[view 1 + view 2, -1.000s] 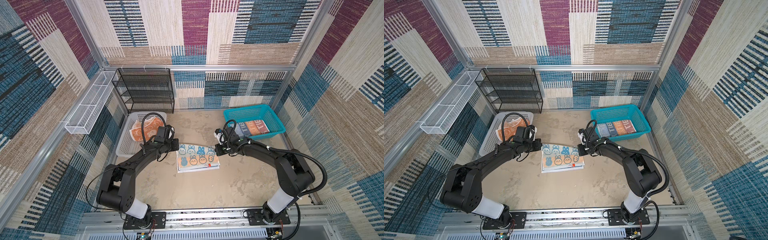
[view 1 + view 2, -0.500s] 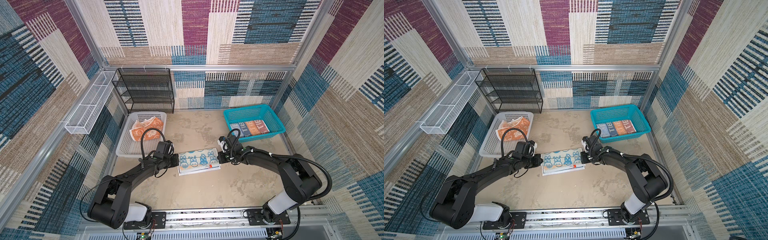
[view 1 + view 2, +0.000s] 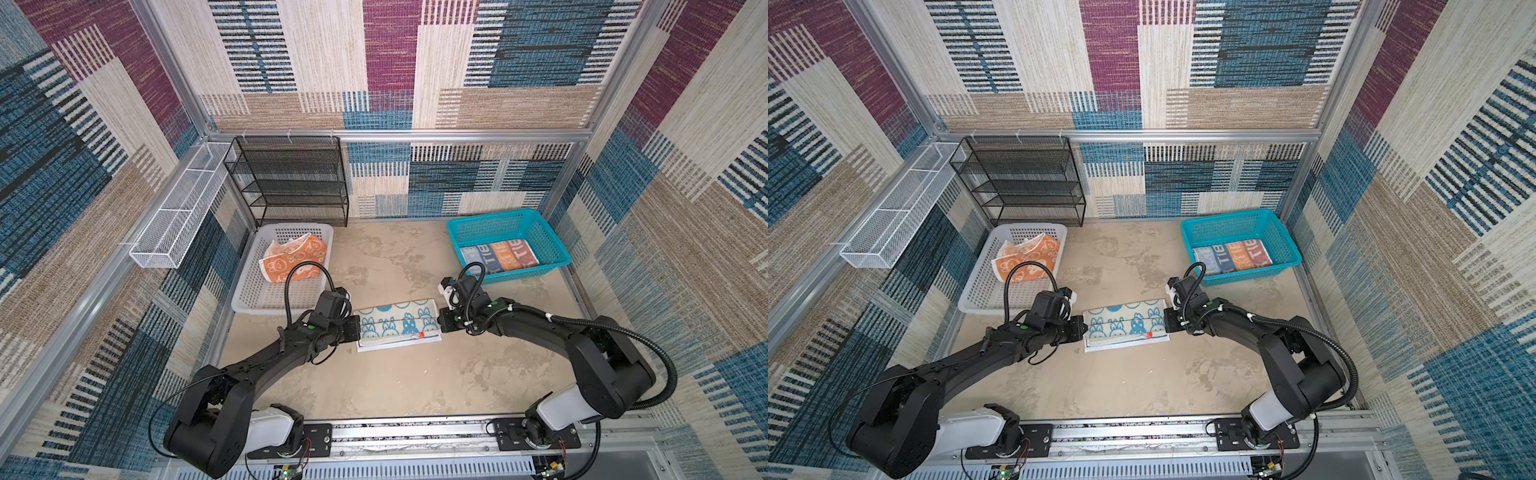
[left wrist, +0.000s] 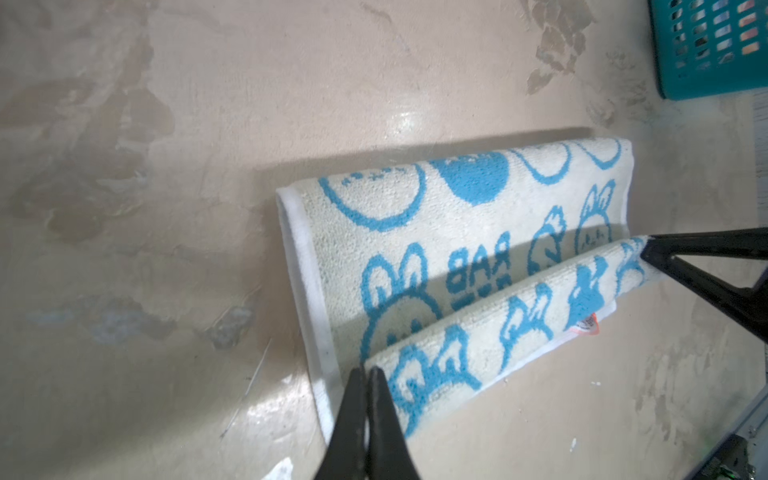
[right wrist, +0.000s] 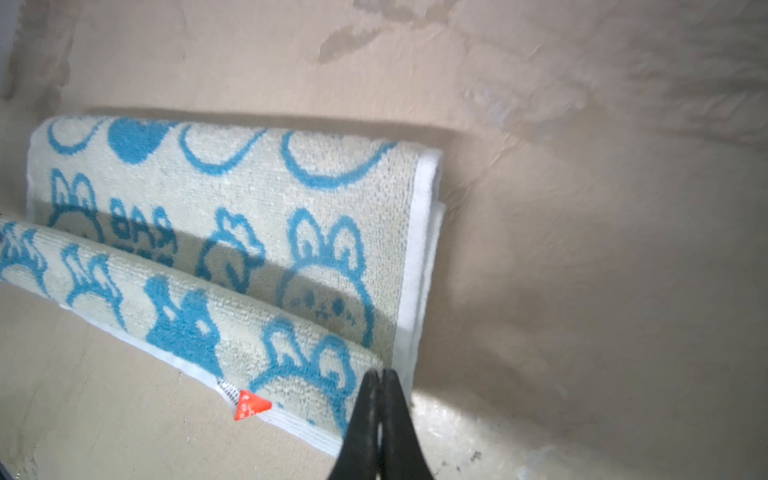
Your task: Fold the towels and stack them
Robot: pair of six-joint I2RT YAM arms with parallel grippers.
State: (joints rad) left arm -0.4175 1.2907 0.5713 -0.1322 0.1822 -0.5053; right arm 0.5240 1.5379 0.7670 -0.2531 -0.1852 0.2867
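The teal-and-white rabbit towel (image 3: 397, 322) (image 3: 1125, 322) lies mid-table as a folded strip. A flap along its near side is lifted off the layer beneath. My left gripper (image 3: 357, 328) (image 4: 368, 370) is shut on the flap's left corner. My right gripper (image 3: 439, 326) (image 5: 380, 372) is shut on its right corner beside a red tag (image 5: 249, 405). The wrist views show the rabbit towel (image 4: 457, 216) (image 5: 249, 174) doubled over. The orange towel (image 3: 293, 259) lies crumpled in the white basket (image 3: 249, 299). The blue/orange/red lettered towel (image 3: 498, 255) lies folded in the teal basket (image 3: 511, 216).
A black wire shelf rack (image 3: 291, 183) stands at the back left. A white wire tray (image 3: 178, 208) hangs on the left wall. The teal basket's corner (image 4: 706, 50) shows in the left wrist view. Bare beige tabletop (image 3: 395, 382) lies in front of the towel.
Both grippers have come toward the front of the table, carrying the towel's far edge over the rest. The towel now shows as a narrower strip.
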